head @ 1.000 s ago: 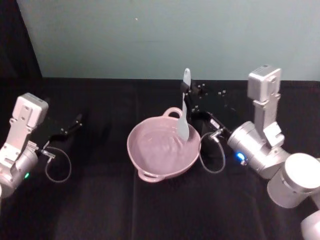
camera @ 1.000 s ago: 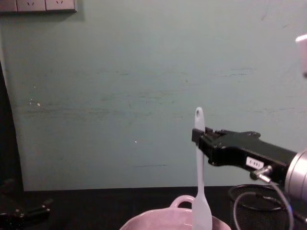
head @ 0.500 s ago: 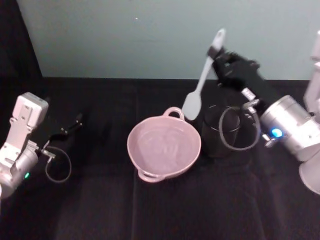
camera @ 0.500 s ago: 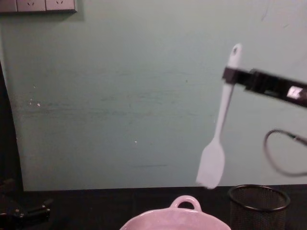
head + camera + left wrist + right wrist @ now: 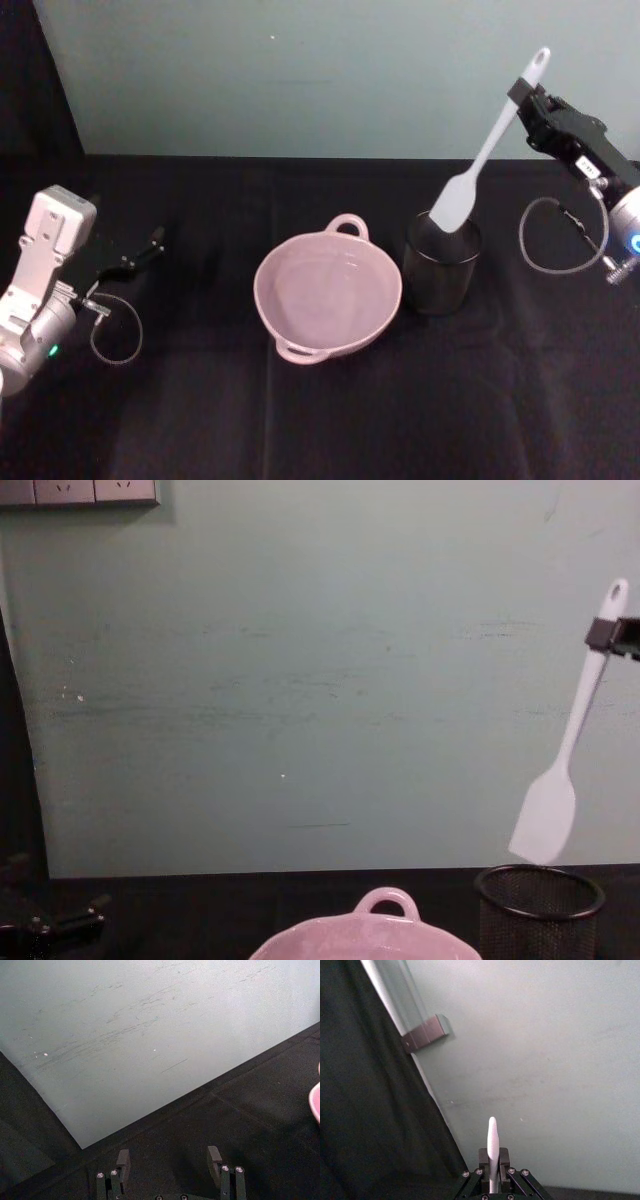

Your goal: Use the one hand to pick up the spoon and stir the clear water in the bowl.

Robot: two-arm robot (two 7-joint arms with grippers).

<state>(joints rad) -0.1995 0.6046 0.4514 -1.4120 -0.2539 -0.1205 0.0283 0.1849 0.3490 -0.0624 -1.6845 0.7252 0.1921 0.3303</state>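
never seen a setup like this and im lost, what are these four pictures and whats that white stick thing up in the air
This is a two-armed robot at a table under a black cloth, and the pictures come from four cameras on it. One looks down from its head, one looks across from its chest, and one sits on each wrist.

On the cloth stand a pale pink bowl and, beside it, a black wire-mesh cup.

The white stick is a long plastic spoon with a flat head. The right gripper pinches it near the handle tip, jaws closed on it, and holds it tilted in the air with its head just above the mesh cup, clear of the bowl.

The left gripper rests low at the left side, jaws apart, holding nothing.
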